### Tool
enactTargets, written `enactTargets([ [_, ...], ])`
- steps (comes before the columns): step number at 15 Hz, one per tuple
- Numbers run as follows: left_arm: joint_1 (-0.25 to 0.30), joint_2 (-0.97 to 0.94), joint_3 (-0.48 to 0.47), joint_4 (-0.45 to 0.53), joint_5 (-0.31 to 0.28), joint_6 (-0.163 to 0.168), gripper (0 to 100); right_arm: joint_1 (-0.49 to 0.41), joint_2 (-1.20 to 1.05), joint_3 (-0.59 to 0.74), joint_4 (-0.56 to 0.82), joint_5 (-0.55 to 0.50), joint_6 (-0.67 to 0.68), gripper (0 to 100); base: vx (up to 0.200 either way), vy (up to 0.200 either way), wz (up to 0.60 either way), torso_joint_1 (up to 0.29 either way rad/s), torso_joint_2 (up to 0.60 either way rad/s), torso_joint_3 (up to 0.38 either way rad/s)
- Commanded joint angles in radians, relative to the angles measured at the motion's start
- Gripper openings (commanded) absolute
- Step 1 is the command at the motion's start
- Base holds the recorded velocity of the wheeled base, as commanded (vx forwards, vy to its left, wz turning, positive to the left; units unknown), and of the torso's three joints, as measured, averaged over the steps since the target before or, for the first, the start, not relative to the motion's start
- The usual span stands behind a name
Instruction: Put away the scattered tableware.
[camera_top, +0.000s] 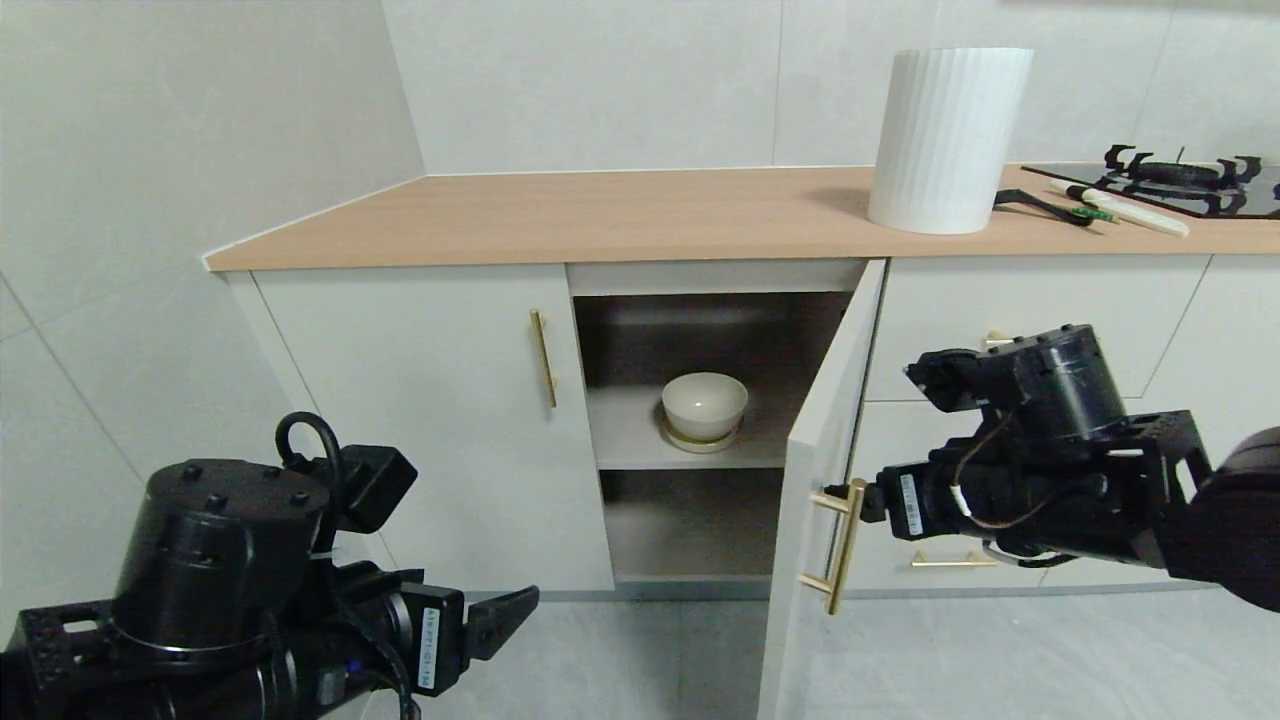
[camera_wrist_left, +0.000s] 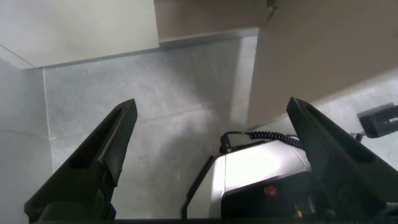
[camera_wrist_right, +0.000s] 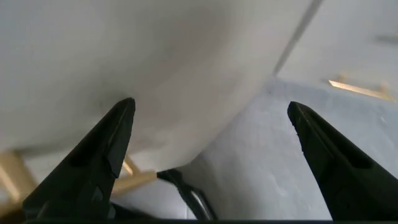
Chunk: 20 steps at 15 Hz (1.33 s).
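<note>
Right gripper (camera_wrist_right: 210, 107) wide open, holding nothing, fingers apart just beside the gold handle (camera_top: 845, 545) of the open cabinet door (camera_top: 825, 400). Left gripper (camera_wrist_left: 211, 106) also spread open and empty, low over the grey floor (camera_wrist_left: 155, 93). Inside the cabinet, on the upper shelf (camera_top: 630, 430), a pale bowl (camera_top: 704, 400) upright on a small plate (camera_top: 700, 441). Above, on the wooden counter (camera_top: 600, 215), a white ribbed container (camera_top: 948, 140), with a few utensils (camera_top: 1100, 207) lying just beside it.
</note>
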Motion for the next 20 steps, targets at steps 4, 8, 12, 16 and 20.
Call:
enactTargets([
  [4,-0.003,-0.002,-0.003,-0.002,0.002,-0.001,100,0.006,0.193,-0.106,-0.06,0.0,0.015,100,0.0,0.0,0.0,0.0,0.0,0.0],
  [8,-0.003,0.007,-0.003,-0.002,0.002,-0.001,100,0.006,0.247,-0.106,-0.195,-0.003,0.101,100,0.0,0.0,0.0,0.0,0.0,0.0],
  [12,-0.003,0.005,0.005,0.0,0.004,0.026,100,0.006,0.279,-0.107,-0.23,-0.005,0.136,100,0.1,0.0,0.0,0.002,0.0,0.002],
  [16,-0.003,0.005,0.003,-0.002,0.004,0.023,100,0.007,0.31,-0.11,-0.297,-0.006,0.172,100,0.15,0.0,0.0,-0.002,0.0,0.004],
  [20,-0.003,0.005,0.005,-0.002,0.004,0.025,100,0.007,0.325,-0.126,-0.32,-0.008,0.202,100,0.0,0.0,0.0,0.0,0.0,0.0],
])
